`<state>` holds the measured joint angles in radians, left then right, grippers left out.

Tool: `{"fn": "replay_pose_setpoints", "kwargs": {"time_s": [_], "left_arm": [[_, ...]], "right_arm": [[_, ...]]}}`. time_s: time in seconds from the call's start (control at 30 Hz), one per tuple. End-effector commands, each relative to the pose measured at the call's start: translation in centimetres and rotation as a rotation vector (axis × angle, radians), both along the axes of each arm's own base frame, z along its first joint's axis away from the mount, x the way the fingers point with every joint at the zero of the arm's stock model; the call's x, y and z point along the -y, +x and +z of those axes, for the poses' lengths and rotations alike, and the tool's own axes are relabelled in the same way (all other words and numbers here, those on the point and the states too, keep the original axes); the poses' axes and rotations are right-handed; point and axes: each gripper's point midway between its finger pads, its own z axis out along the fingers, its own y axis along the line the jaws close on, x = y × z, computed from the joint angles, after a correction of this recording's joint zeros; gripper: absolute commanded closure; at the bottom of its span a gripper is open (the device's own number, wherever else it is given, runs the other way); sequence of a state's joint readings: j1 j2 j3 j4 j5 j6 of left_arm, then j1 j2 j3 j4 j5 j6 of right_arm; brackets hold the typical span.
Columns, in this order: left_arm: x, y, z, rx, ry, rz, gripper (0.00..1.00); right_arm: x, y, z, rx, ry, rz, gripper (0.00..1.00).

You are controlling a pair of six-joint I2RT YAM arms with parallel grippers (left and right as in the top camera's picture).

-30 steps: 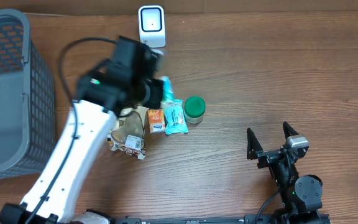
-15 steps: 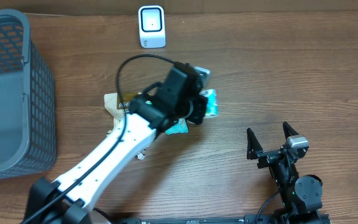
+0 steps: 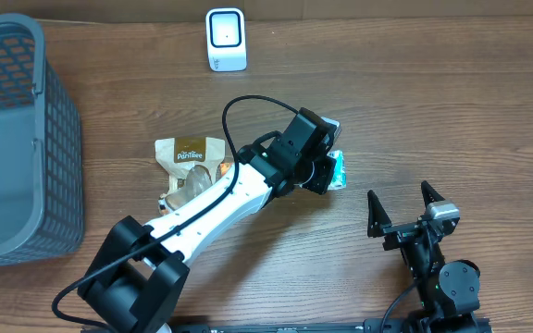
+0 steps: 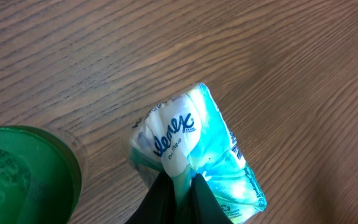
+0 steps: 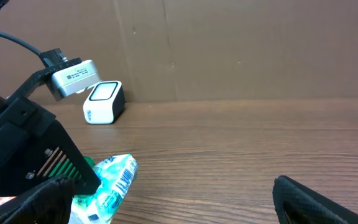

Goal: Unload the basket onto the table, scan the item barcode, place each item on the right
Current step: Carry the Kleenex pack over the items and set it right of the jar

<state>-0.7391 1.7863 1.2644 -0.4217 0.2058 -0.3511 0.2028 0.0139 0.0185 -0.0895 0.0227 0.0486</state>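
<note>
Swung the tissue pack (image 3: pixel 338 170) off from near the snack packs since a second ago, out to mid-table by the green lid (image 4: pixel 23 177). Pinched near the middle in the shut left gripper (image 4: pixel 179 186), long axis running crosswise to the jaws (printed bars visible from the right wrist, so probably turned away from the scanner). Now well apart from the scanner, far-left of the pack, and nearer the idle right gripper (image 3: pixel 403 205), jaws wide, holding nothing.
</note>
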Motion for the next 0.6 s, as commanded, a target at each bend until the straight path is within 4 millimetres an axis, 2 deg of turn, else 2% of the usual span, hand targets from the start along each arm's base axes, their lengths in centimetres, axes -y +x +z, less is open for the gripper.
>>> {"fn": "replay_pose_setpoints", "kwargs": {"time_s": [0.0, 0.23, 0.3, 0.4, 0.57], "left_arm": [[0.23, -0.07, -0.75, -0.032, -0.01, 0.007, 0.96], [0.26, -0.06, -0.85, -0.032, -0.01, 0.006, 0.93], [0.26, -0.06, -0.85, -0.032, -0.01, 0.006, 0.83], [0.26, -0.06, -0.85, -0.032, -0.01, 0.006, 0.59], [0.13, 0.03, -0.78, -0.034, -0.011, 0.009, 0.52]], "right_arm": [[-0.06, -0.01, -0.1, 0.008, -0.003, 0.004, 0.0], [-0.06, -0.01, -0.1, 0.008, -0.003, 0.004, 0.0], [-0.06, -0.01, -0.1, 0.008, -0.003, 0.004, 0.0], [-0.06, -0.01, -0.1, 0.008, -0.003, 0.004, 0.0], [-0.06, -0.01, -0.1, 0.008, -0.003, 0.004, 0.0]]}}
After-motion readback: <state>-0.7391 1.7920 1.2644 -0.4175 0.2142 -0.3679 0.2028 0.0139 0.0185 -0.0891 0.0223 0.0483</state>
